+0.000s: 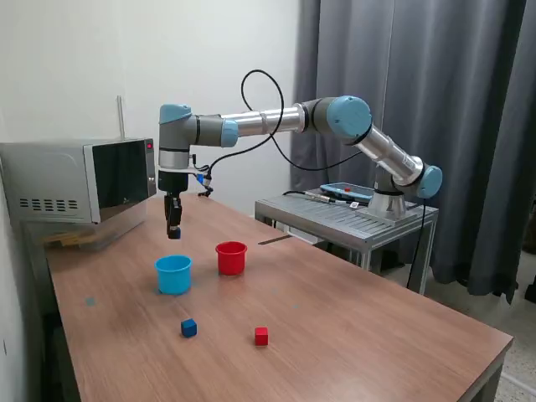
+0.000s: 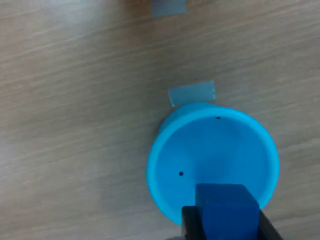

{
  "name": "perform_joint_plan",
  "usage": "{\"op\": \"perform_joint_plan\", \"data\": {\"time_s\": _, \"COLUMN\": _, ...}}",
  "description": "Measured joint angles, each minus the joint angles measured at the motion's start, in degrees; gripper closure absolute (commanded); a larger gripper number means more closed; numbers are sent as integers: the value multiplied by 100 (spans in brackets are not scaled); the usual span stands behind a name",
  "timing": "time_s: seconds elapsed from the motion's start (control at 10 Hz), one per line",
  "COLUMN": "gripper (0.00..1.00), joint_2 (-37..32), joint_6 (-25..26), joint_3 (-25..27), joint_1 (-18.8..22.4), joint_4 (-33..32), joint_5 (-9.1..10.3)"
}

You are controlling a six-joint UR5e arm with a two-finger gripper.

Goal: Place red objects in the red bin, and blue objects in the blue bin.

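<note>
My gripper (image 1: 173, 233) hangs above the light blue bin (image 1: 173, 274), shut on a dark blue cube (image 2: 226, 207). In the wrist view the cube sits between the dark fingers (image 2: 189, 224) over the blue bin (image 2: 172, 150), whose inside looks empty. The red bin (image 1: 231, 257) stands just to the exterior view's right of the blue one. On the table nearer the front lie another dark blue cube (image 1: 188, 327) and a red cube (image 1: 261, 336).
A microwave (image 1: 79, 180) stands at the exterior view's left on the wooden table (image 1: 352, 335). A metal stand (image 1: 343, 213) with the arm's base and a tablet is at the back right. Two pale tape patches (image 2: 192, 93) lie on the table by the blue bin.
</note>
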Motion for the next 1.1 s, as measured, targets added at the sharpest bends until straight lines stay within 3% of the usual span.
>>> {"op": "perform_joint_plan", "data": {"time_s": 1.1, "gripper": 100, "joint_2": 120, "joint_6": -18, "joint_3": 156, "joint_1": 39, "joint_4": -71, "joint_5": 155}}
